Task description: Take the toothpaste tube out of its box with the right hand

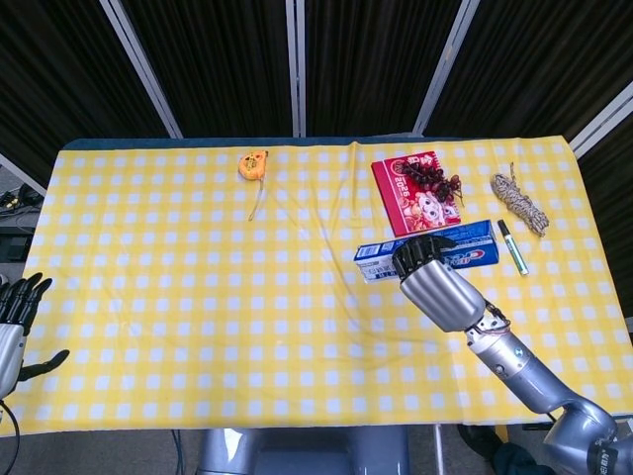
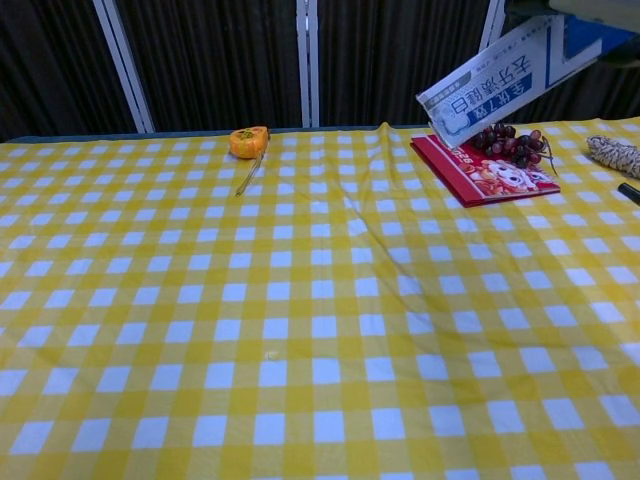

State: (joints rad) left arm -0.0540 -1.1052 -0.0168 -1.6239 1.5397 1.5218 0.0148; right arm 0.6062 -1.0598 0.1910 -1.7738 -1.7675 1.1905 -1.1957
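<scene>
My right hand (image 1: 431,282) grips the blue and white toothpaste box (image 1: 381,261) and holds it high above the table, tilted with its left end lower. In the chest view the toothpaste box (image 2: 490,85) sits at the top right, and only a sliver of the hand shows at the frame's upper edge. The box's ends look closed and no tube is visible. My left hand (image 1: 18,317) hangs off the table's left edge with its fingers spread and nothing in it.
A red booklet (image 1: 410,203) with dark grapes (image 1: 433,178) lies at the back right. Beside it are a twine bundle (image 1: 520,202) and a marker pen (image 1: 512,247). An orange tape measure (image 1: 253,164) sits at the back. Yellow checked cloth (image 1: 198,297) covers the table.
</scene>
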